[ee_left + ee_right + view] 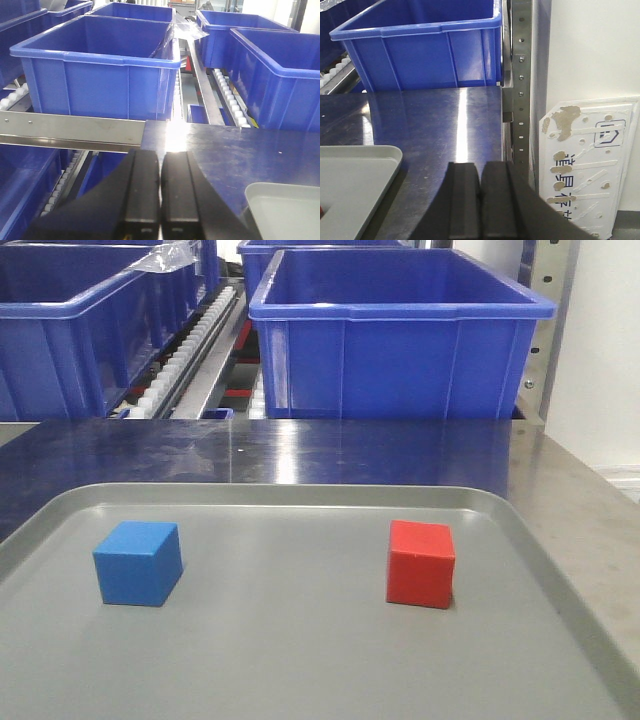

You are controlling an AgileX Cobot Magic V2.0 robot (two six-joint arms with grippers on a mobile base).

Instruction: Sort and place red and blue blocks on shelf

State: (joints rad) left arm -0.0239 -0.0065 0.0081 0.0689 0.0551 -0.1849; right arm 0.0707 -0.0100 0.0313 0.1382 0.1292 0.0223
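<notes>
In the front view, the blue block (138, 562) sits upright on the grey tray (290, 650) toward 9 o'clock and the red block (421, 563) toward 3 o'clock, well apart and touching nothing but the tray. The tray lies on the shiny steel table (400, 452). Beyond it, at 12 o'clock, stands the shelf (70, 131), where large blue bins (400, 335) flank white roller tracks (190, 350). In the left wrist view, the left hand (160, 195) hangs at 6 o'clock with its fingers pressed together on nothing. The shelf's brushed rail is at 9 o'clock and a tray corner at 4 o'clock. In the right wrist view, the right hand (480, 200) is likewise pinched tight and empty over the table, with the tray at 8 o'clock.
</notes>
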